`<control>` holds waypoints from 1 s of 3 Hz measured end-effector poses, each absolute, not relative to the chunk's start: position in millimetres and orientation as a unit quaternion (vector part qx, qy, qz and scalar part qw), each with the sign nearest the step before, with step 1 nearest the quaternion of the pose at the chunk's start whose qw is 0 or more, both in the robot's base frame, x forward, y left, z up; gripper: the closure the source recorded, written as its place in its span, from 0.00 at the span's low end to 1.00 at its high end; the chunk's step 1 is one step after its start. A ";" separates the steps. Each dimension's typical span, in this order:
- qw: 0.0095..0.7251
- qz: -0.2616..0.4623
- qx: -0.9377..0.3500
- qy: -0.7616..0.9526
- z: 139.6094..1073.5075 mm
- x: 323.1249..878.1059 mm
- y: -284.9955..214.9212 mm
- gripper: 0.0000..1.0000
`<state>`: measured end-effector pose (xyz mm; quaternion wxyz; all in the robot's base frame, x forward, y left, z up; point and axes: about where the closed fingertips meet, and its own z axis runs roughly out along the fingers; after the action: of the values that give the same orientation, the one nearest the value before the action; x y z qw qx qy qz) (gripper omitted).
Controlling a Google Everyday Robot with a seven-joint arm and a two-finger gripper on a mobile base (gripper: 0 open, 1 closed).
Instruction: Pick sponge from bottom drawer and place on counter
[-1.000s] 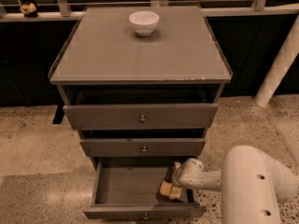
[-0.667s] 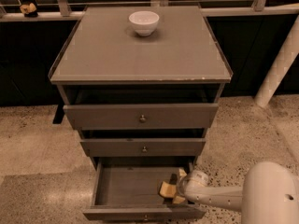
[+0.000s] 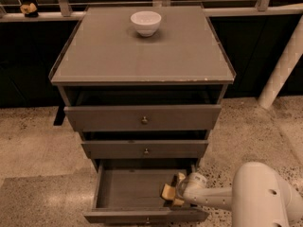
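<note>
Gripper [image 3: 171, 196] sits low inside the bottom drawer [image 3: 124, 189], at its right-front corner. Open or closed: open. Yellowish blocky bits at its tip; the sponge can't be told apart from them, so its exact spot is unclear. Drawer is pulled out, grey-brown, shallow. Middle drawer [image 3: 146, 150] and top drawer [image 3: 142, 118] are above the gripper, each w/ a small knob. Tabletop [image 3: 142, 60] is well above, grey-brown, w/ a pale worn edge and a white bowl [image 3: 146, 22] near its far side. Speckled floor [image 3: 33, 141] around the cabinet.
</note>
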<state>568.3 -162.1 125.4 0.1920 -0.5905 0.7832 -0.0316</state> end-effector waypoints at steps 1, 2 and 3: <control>0.192 -0.032 -0.591 0.783 125.4 568.3 -162.1 0.19; 0.192 -0.032 -0.591 0.783 125.4 568.3 -162.1 0.42; 0.192 -0.032 -0.591 0.783 125.4 568.3 -162.1 0.65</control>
<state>568.3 -162.1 125.4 0.1920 -0.5905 0.7832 -0.0316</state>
